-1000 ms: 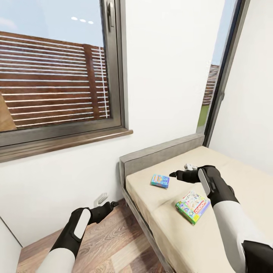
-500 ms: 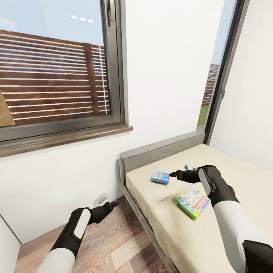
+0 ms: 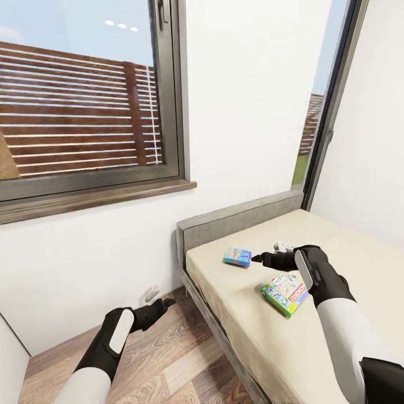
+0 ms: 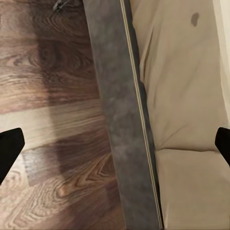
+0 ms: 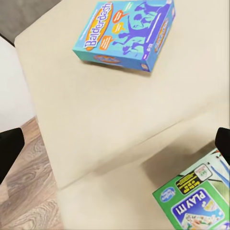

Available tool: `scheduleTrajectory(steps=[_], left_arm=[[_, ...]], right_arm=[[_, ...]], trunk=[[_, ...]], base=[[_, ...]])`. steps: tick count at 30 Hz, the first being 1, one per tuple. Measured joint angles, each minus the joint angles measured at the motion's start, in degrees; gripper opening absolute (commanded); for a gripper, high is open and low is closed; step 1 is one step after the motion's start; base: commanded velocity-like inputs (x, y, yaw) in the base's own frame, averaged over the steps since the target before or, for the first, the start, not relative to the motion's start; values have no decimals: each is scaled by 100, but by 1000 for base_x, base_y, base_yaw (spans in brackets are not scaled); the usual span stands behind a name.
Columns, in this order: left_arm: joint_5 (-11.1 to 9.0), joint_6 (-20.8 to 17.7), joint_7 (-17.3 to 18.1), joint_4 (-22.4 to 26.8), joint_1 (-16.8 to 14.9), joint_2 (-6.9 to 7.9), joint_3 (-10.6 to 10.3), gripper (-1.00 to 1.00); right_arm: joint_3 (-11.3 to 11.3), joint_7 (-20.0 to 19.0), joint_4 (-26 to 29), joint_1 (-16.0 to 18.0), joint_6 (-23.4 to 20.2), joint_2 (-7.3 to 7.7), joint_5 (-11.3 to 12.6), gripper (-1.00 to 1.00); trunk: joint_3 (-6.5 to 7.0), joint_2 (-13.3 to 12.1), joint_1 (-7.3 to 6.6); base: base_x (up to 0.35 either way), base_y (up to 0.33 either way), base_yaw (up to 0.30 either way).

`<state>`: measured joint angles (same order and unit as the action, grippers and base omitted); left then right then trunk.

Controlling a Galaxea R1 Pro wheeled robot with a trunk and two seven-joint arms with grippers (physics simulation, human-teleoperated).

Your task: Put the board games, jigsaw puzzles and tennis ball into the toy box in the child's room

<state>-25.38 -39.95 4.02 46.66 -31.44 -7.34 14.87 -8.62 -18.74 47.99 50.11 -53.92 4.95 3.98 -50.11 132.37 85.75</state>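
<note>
I see window (image 3: 84,101) at far left, wooden slat fence outside. Left gripper (image 3: 166,303) low over wood floor (image 3: 163,359), just beside bed (image 3: 235,221) frame; left wrist view shows fingertips (image 4: 9,151) at both edges, spread wide, holding nothing. Blue board game (image 3: 237,256) flat on mattress near headboard. Right gripper (image 3: 257,258) hovers just right of it, not touching; fingers spread per right wrist view, empty. Green-edged Monopoly box (image 3: 285,292) lies on mattress near right forearm, apart from blue one (image 5: 125,34).
</note>
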Motion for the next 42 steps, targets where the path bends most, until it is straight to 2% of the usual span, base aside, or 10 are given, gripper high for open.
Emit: scheduleTrajectory(steps=[3, 21, 42], left_arm=[[-1, 7, 22, 18, 17, 3, 0, 100], [4, 83, 84, 72, 262, 19, -1, 100], [13, 107, 79, 75, 349, 62, -4, 100]], right_arm=[[3, 3, 5, -2, 0, 2, 1, 100], [6, -19, 116, -28, 7, 12, 2, 100], [-1, -13, 137, -30, 8, 21, -7, 100]], trunk=[[-54, 120, 66], [-63, 122, 67], [-91, 122, 67]], base=[[0, 0, 0], [0, 0, 0], [0, 0, 0]])
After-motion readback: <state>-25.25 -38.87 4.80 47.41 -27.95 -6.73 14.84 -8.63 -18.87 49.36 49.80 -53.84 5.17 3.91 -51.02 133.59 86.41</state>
